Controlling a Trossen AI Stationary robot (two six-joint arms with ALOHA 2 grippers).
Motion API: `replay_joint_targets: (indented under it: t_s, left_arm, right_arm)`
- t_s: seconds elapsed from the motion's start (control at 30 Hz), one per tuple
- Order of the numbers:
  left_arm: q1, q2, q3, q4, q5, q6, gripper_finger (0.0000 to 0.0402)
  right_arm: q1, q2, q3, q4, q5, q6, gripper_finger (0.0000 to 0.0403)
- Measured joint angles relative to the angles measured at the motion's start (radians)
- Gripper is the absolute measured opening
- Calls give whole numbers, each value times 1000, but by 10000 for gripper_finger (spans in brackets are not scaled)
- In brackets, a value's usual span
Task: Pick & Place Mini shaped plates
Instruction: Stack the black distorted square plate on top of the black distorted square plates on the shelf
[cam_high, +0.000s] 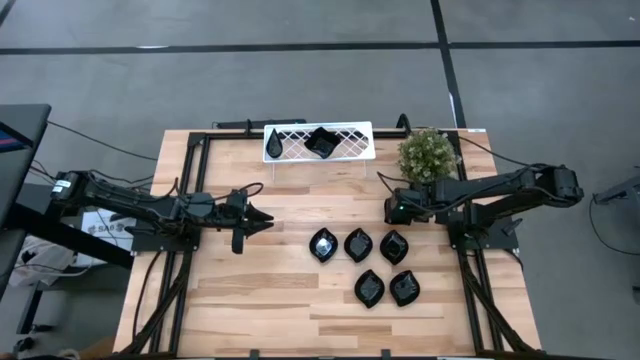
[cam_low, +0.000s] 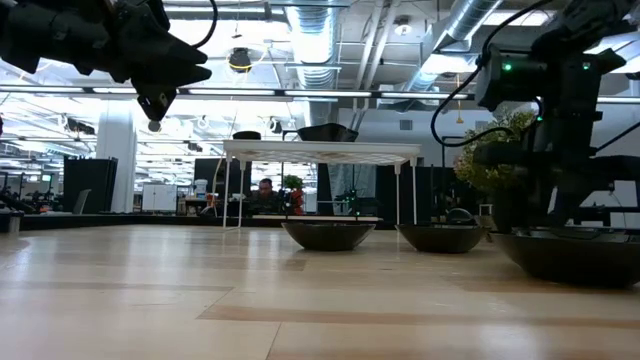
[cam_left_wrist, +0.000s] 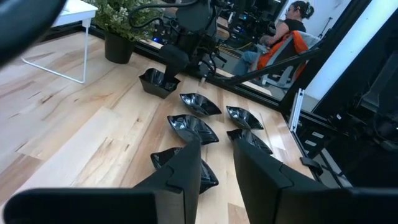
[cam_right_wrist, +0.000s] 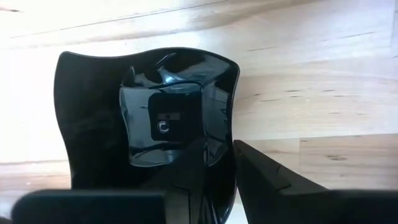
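Five glossy black leaf-shaped mini plates (cam_high: 358, 244) lie on the table in two rows, right of centre. A wavy-edged square plate (cam_high: 322, 141) and a narrow one (cam_high: 272, 148) rest on the white wire rack (cam_high: 352, 142) at the far edge. My right gripper (cam_high: 392, 208) points down at another square plate (cam_right_wrist: 149, 118), which sits on the table just beyond the rows (cam_left_wrist: 154, 86). My left gripper (cam_high: 262, 218) hovers left of the rows with nothing between its partly open fingers (cam_left_wrist: 217, 146). My right gripper (cam_right_wrist: 233, 155) is closing on the square plate's rim (cam_right_wrist: 231, 134). One finger (cam_right_wrist: 193, 168) is inside the bowl and the other (cam_right_wrist: 267, 174) outside it. The fingers come from above, pointing down. The plate's base rests on the table, upright.
A small green potted plant (cam_high: 428, 153) stands at the far right, close behind my right arm. The rack stands on thin white legs (cam_low: 228, 190). Bare wood lies to the left and near side of the plates. A seated person (cam_left_wrist: 292, 25) shows beyond the table.
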Motion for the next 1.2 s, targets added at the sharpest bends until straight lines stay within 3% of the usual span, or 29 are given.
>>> replay_joint_targets:
  t_s: [0.5, 0.8, 1.2]
  left_arm:
    - [0, 0, 0, 1, 2, 0, 97]
    - [0, 0, 0, 1, 1, 0, 97]
    - [0, 0, 0, 1, 0, 0, 97]
  right_arm:
    - [3, 0, 2, 5, -4, -15, 5]
    - [3, 1, 69, -1, -4, -72, 3]
    - [3, 1, 304, 2, 18, -230, 4]
